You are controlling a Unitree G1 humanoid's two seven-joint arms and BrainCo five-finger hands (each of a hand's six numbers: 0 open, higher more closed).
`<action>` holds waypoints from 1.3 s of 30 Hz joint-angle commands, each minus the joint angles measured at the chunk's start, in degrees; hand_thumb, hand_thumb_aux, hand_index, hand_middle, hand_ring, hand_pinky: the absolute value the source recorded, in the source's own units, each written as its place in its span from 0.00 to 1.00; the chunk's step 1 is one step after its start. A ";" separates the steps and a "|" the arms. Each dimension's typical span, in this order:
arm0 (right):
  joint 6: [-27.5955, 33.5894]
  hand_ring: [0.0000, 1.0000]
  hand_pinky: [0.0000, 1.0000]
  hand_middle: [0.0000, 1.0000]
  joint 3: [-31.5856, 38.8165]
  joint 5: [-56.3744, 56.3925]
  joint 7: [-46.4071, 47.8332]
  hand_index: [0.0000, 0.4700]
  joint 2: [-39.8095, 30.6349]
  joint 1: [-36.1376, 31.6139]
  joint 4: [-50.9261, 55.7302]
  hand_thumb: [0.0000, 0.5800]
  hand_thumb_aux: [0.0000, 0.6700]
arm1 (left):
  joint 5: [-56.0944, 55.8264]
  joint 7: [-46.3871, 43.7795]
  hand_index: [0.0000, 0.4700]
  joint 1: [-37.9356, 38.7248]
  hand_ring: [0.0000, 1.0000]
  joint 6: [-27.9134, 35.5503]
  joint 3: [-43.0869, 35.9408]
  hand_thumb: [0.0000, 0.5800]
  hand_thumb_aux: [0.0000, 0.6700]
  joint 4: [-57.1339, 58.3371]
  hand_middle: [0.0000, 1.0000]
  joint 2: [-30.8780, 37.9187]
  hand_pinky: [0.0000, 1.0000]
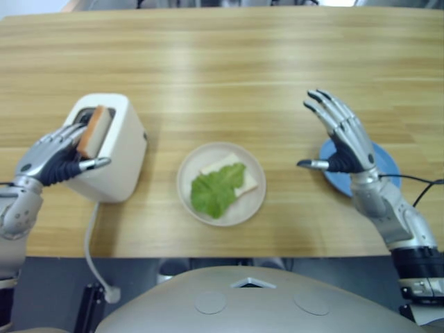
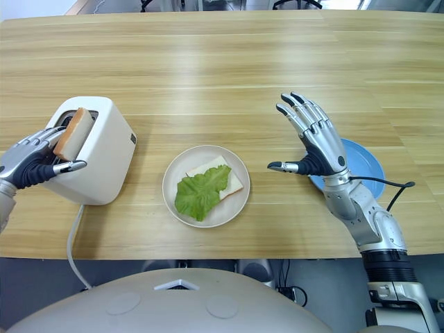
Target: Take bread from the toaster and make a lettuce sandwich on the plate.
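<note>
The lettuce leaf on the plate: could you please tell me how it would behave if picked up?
The lettuce leaf looks thin and crinkled, so it would probably flop and weigh little. It drapes over the bread slice onto the plate, so a push might slide it off.

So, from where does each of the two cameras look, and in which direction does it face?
Left eye view: on the robot's head, facing forward and down at the table; open left hand at the bread slice in the toaster, open right hand near the blue plate.
Right eye view: same head, slightly to the right, same direction; both hands show.
Shared: the whole scene, including the plate with lettuce on a second slice.
</note>
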 commanded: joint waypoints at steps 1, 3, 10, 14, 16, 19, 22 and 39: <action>0.21 0.00 0.00 0.00 -1.01 -0.97 0.21 0.00 -0.09 0.62 -0.25 0.00 0.00 | 3.96 2.20 0.00 -1.00 0.00 1.16 -4.91 0.00 0.00 4.32 0.00 -1.00 0.00; 0.07 0.00 0.00 0.00 -1.11 -1.10 0.10 0.00 -0.24 0.61 0.00 0.00 0.00 | 3.94 3.41 0.50 -1.89 0.00 1.46 -6.16 0.76 0.51 5.47 0.00 -1.63 0.00; -0.29 0.00 0.00 0.00 -1.26 -2.08 -0.10 0.00 -0.54 0.34 0.59 0.00 0.00 | 1.18 6.40 0.98 -4.45 0.00 2.88 -6.18 1.00 1.00 5.65 0.00 -3.67 0.00; -0.45 0.00 0.00 0.00 -1.15 -2.54 0.01 0.00 -0.53 0.02 0.72 0.00 0.00 | -0.34 8.36 0.98 -6.65 0.00 3.93 -5.00 1.00 1.00 3.31 0.00 -4.88 0.00; -0.48 0.00 0.00 0.00 -1.00 -2.73 0.03 0.00 -0.49 -0.23 0.82 0.00 0.00 | -1.22 9.62 0.98 -8.02 0.35 4.01 -4.63 1.00 1.00 2.29 0.35 -5.68 0.35; -0.56 0.00 0.00 0.00 -0.63 -2.99 0.07 0.00 -0.33 -0.68 1.13 0.00 0.00 | -2.19 11.31 0.98 -9.70 1.00 3.90 -4.58 1.00 1.00 1.45 1.00 -6.99 1.00; -0.80 0.00 0.00 0.00 0.19 -3.48 0.21 0.00 -0.09 -1.20 1.82 0.00 0.00 | -3.14 13.36 0.98 -11.82 1.00 3.38 -4.35 1.00 1.00 1.58 1.00 -7.88 1.00; -1.12 0.00 0.00 0.00 1.91 -4.14 0.02 0.00 -0.11 -3.16 3.36 0.00 0.00 | 1.40 25.78 0.98 -20.96 1.00 0.44 -4.68 1.00 1.00 1.88 1.00 -7.53 1.00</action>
